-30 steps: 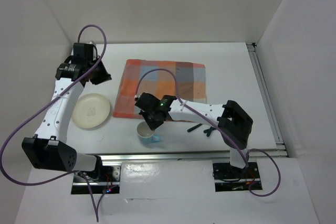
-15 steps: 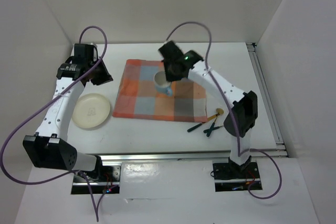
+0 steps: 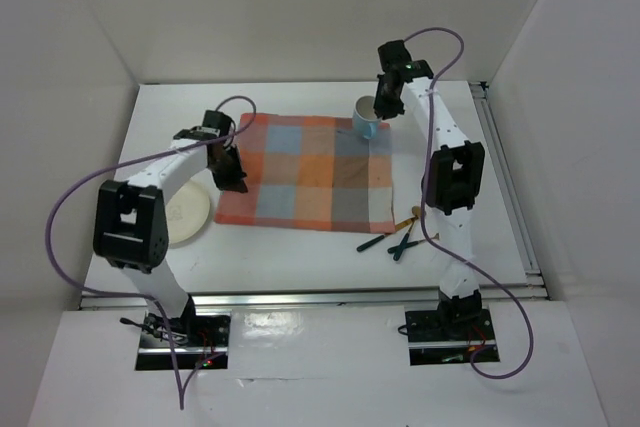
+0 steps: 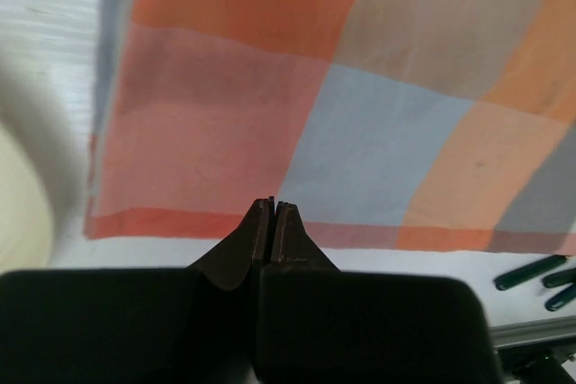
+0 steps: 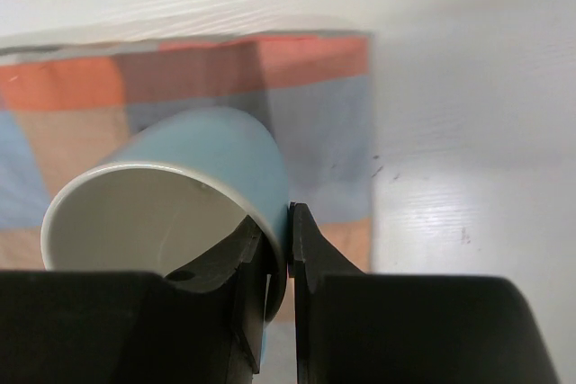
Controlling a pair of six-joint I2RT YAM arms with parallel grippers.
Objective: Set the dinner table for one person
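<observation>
While over mat (image 5: pixel 72 87), cup (image 5: pixel 207 168) in tool (image 5: pixel 288 254)

Light: bright, even, diffuse | Shadows: soft, faint on white worktop (image 3: pixel 300 252) | Blur: left wrist view smeared at left edge | Focus: cup (image 5: pixel 225 150) rim sharp; left tool (image 4: pixel 274 207) dark, soft

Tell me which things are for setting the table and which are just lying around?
For the job: dinner table, checked mat, blue cup in the right gripper, cream plate, green-handled cutlery.
Just there: purple cables, metal rail.
</observation>
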